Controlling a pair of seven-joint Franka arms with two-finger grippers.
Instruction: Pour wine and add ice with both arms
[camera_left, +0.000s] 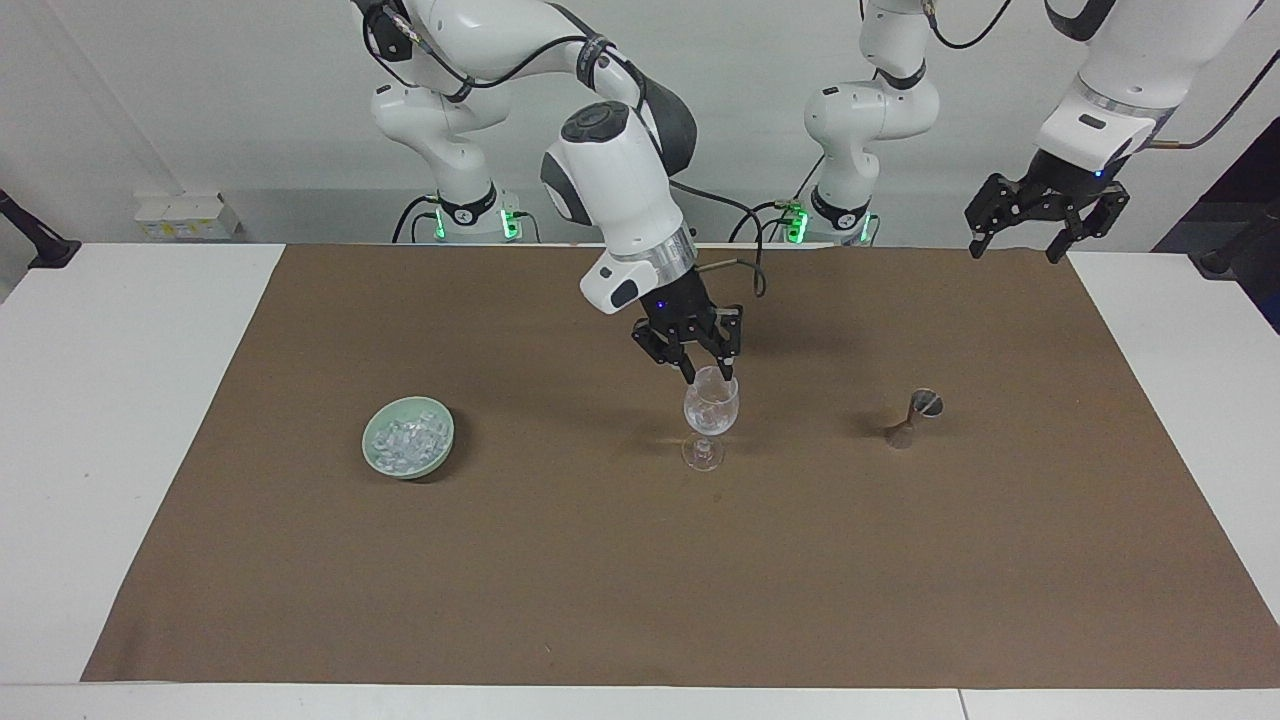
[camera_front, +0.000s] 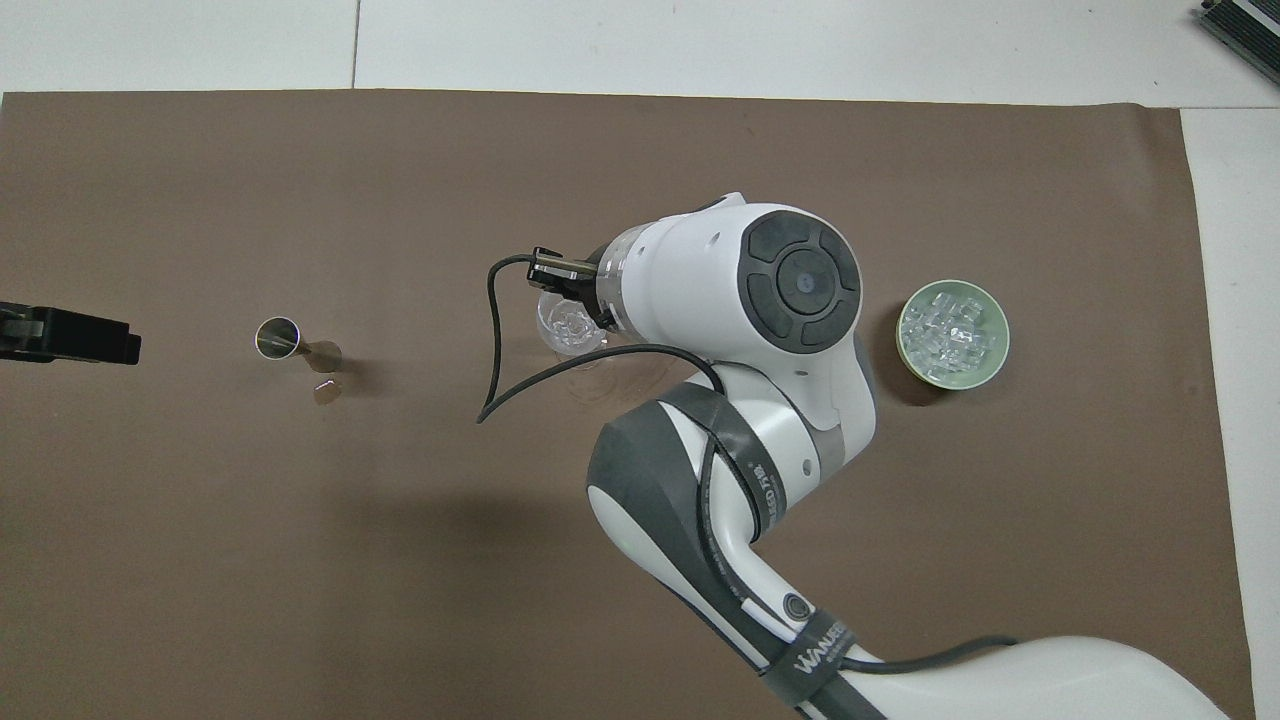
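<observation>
Right gripper (camera_left: 709, 375), fingers apart & empty, over stemmed glass (camera_left: 711, 415) w/ ice inside; remaining ice (camera_left: 406, 441) in green bowl (camera_left: 441, 455); left gripper (camera_left: 1014, 243) open, waiting; jigger (camera_left: 912, 418) upright; more ice probably remains.

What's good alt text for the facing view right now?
The right gripper hangs just over the stemmed glass at the middle of the brown mat, its jaws apart. A green bowl of ice sits toward the right arm's end, a metal jigger toward the left arm's, where the open left gripper waits raised.
</observation>
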